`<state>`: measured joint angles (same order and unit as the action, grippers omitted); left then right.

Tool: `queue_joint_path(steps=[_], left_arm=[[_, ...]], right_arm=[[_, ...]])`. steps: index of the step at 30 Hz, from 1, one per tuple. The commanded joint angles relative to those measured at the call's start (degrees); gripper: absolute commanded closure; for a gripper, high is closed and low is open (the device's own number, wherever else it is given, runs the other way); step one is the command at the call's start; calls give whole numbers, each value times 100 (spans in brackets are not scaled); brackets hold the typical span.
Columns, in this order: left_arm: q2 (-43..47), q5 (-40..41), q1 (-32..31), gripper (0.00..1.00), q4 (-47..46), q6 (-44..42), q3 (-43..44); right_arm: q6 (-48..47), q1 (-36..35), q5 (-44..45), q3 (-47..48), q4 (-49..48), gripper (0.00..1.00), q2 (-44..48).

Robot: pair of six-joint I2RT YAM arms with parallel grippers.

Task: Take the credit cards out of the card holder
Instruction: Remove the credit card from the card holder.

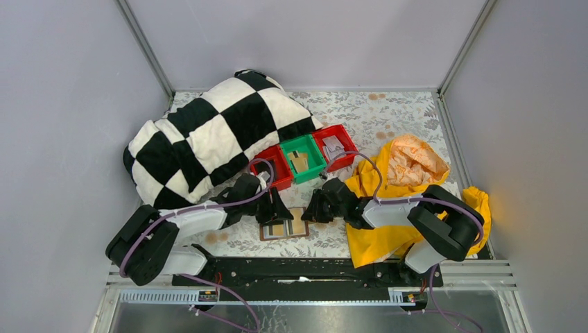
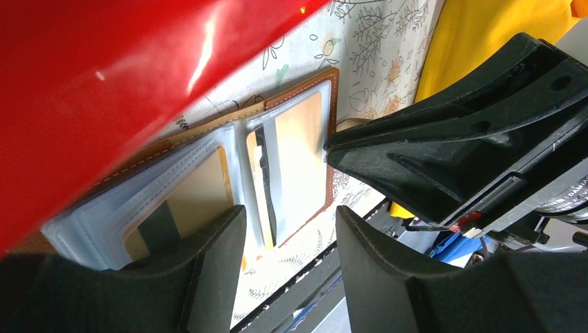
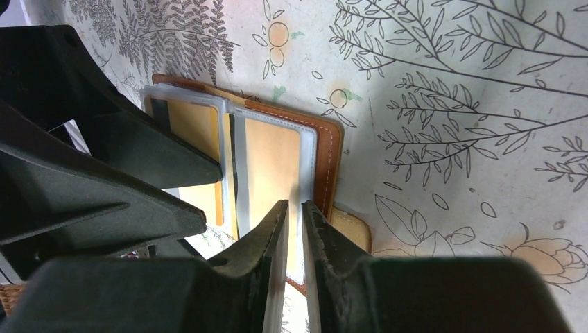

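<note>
A robot lab booth: plain grey walls around a floral-clothed table.

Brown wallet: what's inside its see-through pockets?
Tan cards show through the clear pockets of the wallet. The left claw and right claw cover the pockets' near ends, so I can't see those parts.

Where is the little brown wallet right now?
In the overhead view the wallet lies open on the flowered tablecloth near the front edge, between the left gripper and right gripper, just in front of the green bin.
</note>
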<state>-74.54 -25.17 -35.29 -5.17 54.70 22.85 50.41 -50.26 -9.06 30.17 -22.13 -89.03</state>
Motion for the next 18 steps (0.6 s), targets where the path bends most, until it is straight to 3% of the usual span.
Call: queue_joint_path(steps=[1, 18], left_arm=[[-64, 353, 4, 44, 656, -363, 128], [-401, 631, -90, 50, 88, -205, -220]], right_arm=[[-49, -45, 159, -184, 361, 79, -176], [-12, -45, 176, -185, 357, 79, -62]])
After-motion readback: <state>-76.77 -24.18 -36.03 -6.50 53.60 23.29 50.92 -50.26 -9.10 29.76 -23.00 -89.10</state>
